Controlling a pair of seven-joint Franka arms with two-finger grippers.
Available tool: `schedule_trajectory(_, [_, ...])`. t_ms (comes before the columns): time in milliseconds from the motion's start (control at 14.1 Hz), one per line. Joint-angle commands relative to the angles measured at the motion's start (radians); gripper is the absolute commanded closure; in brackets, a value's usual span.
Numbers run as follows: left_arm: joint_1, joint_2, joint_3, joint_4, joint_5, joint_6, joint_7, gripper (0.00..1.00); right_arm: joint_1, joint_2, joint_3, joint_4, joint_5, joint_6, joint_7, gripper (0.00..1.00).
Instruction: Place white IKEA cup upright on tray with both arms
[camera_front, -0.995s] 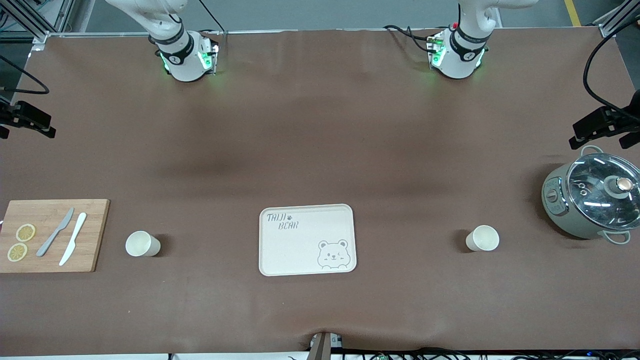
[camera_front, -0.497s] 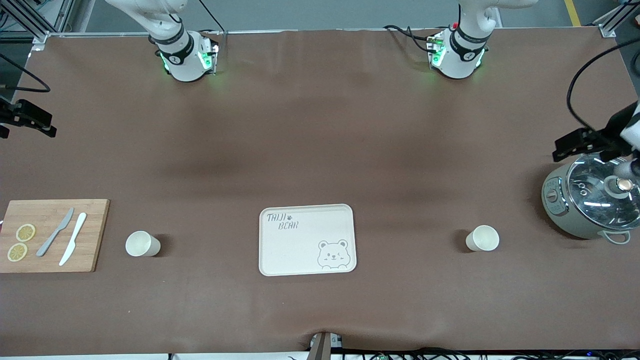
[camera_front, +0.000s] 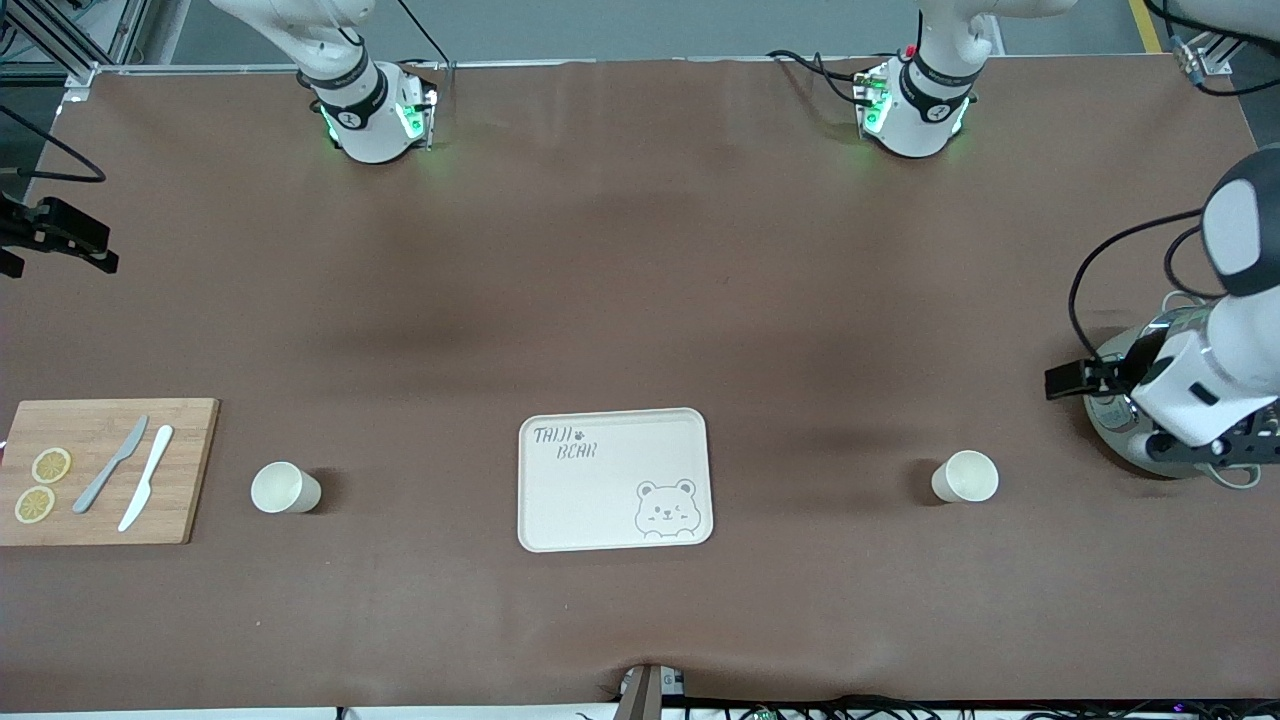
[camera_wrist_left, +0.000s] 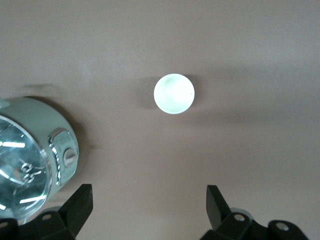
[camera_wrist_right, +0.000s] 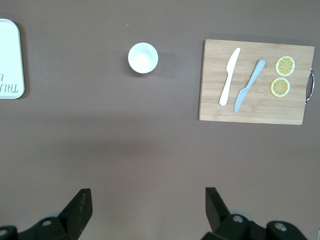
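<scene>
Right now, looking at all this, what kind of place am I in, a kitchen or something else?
Most likely a robotics lab staged as a kitchen. Two robot arms are bolted to a brown-covered table, with loose cables along its edge. The tray, cutting board and cooking pot look like set-out props.

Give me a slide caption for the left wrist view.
Open left gripper above the table, a white cup ahead, beside the lidded pot.

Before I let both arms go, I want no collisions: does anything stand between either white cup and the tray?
Nothing visible does. Bare brown table lies between the tray and the cup toward the left arm's end, and likewise the cup toward the right arm's end. The pot and cutting board lie outside both paths.
</scene>
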Motion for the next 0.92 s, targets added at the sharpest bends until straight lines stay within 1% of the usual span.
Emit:
schedule_trajectory(0, [0.003, 0.063, -0.005, 0.015, 0.026, 0.067, 0.016, 0.0, 0.014, 0.024, -0.002, 0.006, 0.017, 0.008, 0.009, 0.0])
schedule_trajectory(71, [0.006, 0.088, -0.005, 0.015, 0.025, 0.087, 0.016, 0.0, 0.007, 0.038, -0.002, 0.007, 0.017, 0.023, 0.009, 0.0])
schedule_trajectory(284, [0.005, 0.148, -0.005, 0.015, 0.025, 0.15, 0.019, 0.0, 0.001, 0.125, -0.004, 0.021, 0.009, 0.078, 0.012, 0.0])
schedule_trajectory(426, [0.009, 0.191, -0.005, 0.015, 0.025, 0.187, 0.024, 0.0, -0.003, 0.197, -0.007, 0.064, 0.009, 0.109, 0.019, 0.0])
schedule_trajectory(568, [0.013, 0.223, -0.005, 0.014, 0.019, 0.207, 0.039, 0.0, -0.005, 0.26, -0.008, 0.081, 0.012, 0.161, 0.053, 0.0])
schedule_trajectory(852, [0.011, 0.284, -0.006, 0.012, 0.013, 0.229, 0.048, 0.0, -0.003, 0.351, -0.008, 0.081, 0.017, 0.262, 0.053, 0.0])
